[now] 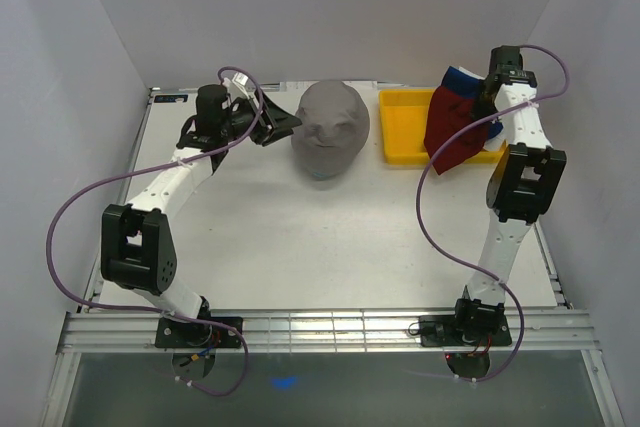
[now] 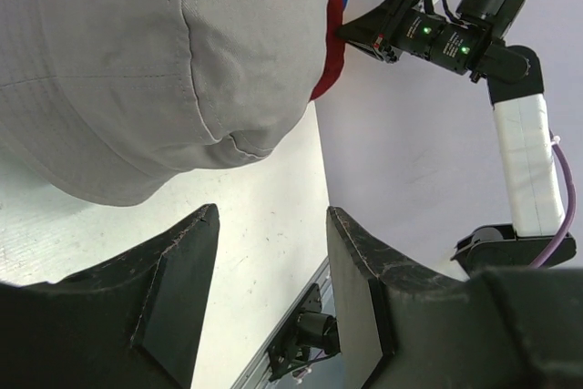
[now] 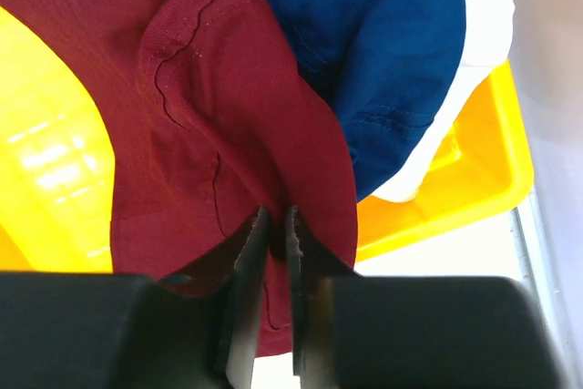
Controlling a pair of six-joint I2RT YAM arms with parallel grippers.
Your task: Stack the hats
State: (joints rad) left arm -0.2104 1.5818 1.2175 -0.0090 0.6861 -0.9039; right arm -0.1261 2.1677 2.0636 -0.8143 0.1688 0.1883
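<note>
A grey hat [image 1: 330, 129] stands domed at the back middle of the table; it fills the upper left of the left wrist view [image 2: 155, 61]. My left gripper [image 1: 283, 126] is open and empty just left of it [image 2: 271, 216]. My right gripper [image 1: 484, 107] is shut on the dark red hat [image 1: 452, 132], pinching its brim [image 3: 277, 218] and holding it over the yellow tray [image 1: 405, 127]. A navy blue hat [image 3: 383, 43] and a white hat [image 3: 428, 138] lie behind the red one in the tray. No teal hat shows.
The yellow tray's rim [image 3: 474, 189] sits at the back right near the table's right edge. White walls close the table on three sides. The metal rail [image 1: 320, 329] runs along the front.
</note>
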